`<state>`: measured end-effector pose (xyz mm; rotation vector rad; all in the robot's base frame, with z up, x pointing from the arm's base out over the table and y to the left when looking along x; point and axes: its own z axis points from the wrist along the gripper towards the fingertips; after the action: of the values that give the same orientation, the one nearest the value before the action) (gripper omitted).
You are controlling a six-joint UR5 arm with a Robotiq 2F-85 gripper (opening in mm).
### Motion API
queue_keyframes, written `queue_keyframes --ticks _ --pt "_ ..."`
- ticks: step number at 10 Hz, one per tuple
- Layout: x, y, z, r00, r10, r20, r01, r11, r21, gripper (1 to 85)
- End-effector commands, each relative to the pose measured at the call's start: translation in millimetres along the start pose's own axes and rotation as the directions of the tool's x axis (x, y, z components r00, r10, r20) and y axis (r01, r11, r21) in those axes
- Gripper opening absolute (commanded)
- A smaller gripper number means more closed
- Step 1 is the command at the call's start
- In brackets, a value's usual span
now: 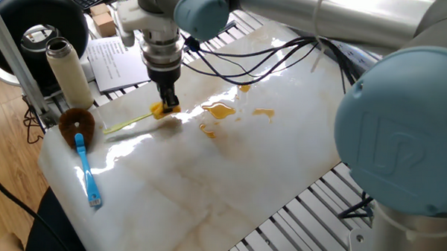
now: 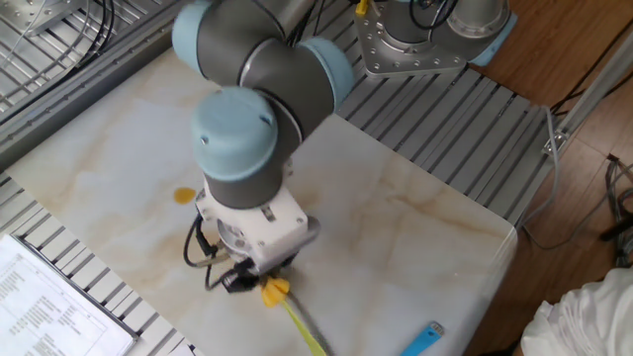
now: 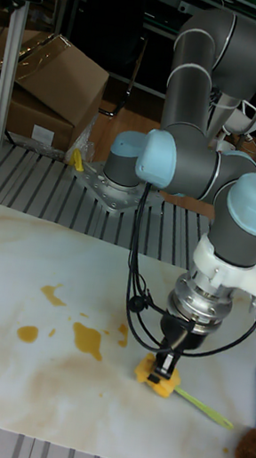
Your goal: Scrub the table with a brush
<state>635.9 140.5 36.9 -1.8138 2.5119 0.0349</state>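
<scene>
Several orange-brown stains (image 1: 220, 110) could be missed or only smeared if the brush (image 1: 164, 110), held by its yellow head in the closed tool (image 1: 170, 106) just beside them on the bench (image 1: 206, 192), is twisted by its trailing handle.

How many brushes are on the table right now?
2. The yellow brush is gripped in the hand near the orange stains; the blue-handled brush lies at the table corner by the bottle.
</scene>
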Motion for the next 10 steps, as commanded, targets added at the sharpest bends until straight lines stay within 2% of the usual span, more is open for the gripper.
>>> queue_keyframes --ticks 1,2,3,4,5,6,7,9,10 --pt "5.9 6.0 -12.6 0.991 0.136 -0.004 -0.136 0.99 -0.022 1.3" --pt "8.2 6.5 -12.6 0.988 0.151 -0.013 -0.152 0.988 -0.023 1.3" --pt "15.9 7.4 -11.5 0.992 0.122 -0.027 -0.123 0.992 -0.032 1.3" --pt "46.3 4.4 -12.2 0.996 0.061 -0.069 -0.063 0.997 -0.034 1.3" --pt "92.8 -5.5 -16.4 0.991 -0.02 -0.133 0.02 1.0 -0.001 1.3" --pt "111.5 1.6 -14.3 0.991 -0.009 -0.133 0.009 1.0 0.0 1.3" --pt "99.7 16.9 -8.7 0.993 0.073 -0.094 -0.075 0.997 -0.018 1.3" --pt "89.4 15.2 -7.9 0.987 0.154 -0.055 -0.155 0.988 -0.01 1.3" --pt "93.5 8.4 -8.1 0.989 0.133 -0.067 -0.132 0.991 0.017 1.3"
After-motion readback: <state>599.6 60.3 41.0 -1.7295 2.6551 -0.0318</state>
